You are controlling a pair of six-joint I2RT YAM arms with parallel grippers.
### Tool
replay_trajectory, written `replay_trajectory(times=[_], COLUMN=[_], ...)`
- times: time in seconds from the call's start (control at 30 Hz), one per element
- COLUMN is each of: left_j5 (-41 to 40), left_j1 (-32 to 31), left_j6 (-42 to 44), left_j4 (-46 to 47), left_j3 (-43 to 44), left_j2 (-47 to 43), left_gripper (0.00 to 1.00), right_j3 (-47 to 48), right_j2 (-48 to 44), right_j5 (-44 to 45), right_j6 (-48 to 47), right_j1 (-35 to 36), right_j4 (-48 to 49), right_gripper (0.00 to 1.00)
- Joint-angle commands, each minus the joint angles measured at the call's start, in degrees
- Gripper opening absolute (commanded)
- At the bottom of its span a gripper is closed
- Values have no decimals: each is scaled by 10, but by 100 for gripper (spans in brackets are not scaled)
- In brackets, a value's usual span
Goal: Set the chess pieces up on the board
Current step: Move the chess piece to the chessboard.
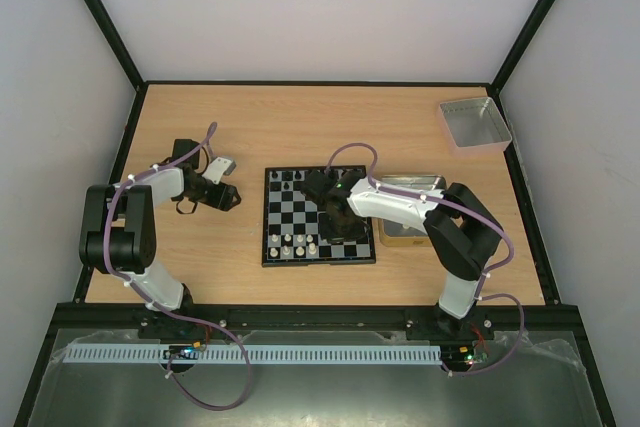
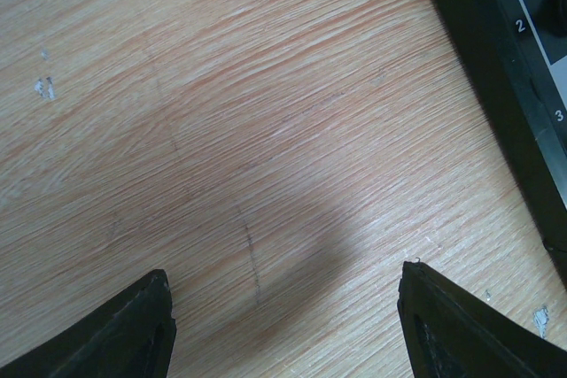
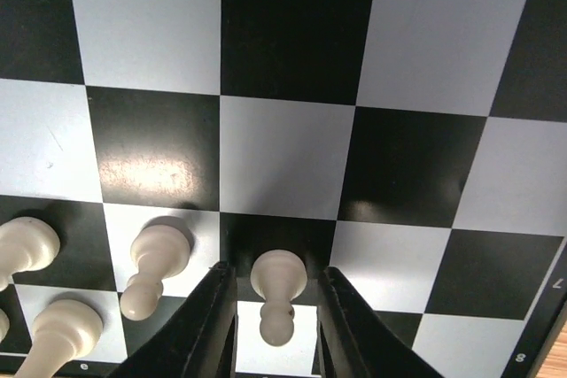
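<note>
The board [image 1: 300,215] lies mid-table with white chess pieces [image 1: 295,244] along its near rows and black ones [image 1: 290,179] at the far edge. My right gripper [image 1: 338,215] is low over the board. In the right wrist view its fingers [image 3: 213,316] stand on either side of an upright white pawn [image 3: 279,294] with a small gap on each side, so the right gripper [image 3: 275,270] is open. Other white pawns [image 3: 155,263] stand to its left. My left gripper [image 1: 232,197] hovers open over bare table [image 2: 266,130] beside the board's black rim [image 2: 496,59]; the left gripper [image 2: 283,272] is empty.
A grey tray [image 1: 475,125] sits at the back right corner. A tan-rimmed tray [image 1: 400,239] lies just right of the board, partly under the right arm. Black frame posts border the table.
</note>
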Motion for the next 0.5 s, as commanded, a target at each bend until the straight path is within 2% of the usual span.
replay_trajectory(times=[0.0,0.3,0.47], left_j5=[-6,-8,-8], left_j1=[-4,-4,-5], left_j6=[0,0,-1], left_j4=[-44,-44,-46], left_j3=[-16,-16,-12], left_j2=[31,32,40], left_gripper=[70,70,70], right_j3=[7,53,87], right_j2=[-14,-18,-38], right_j5=[16,63,83], right_j6=[5,-5,-25], right_j1=[4,-12,-72], right_j4=[-6,-44,-68], right_gripper=[27,27,28])
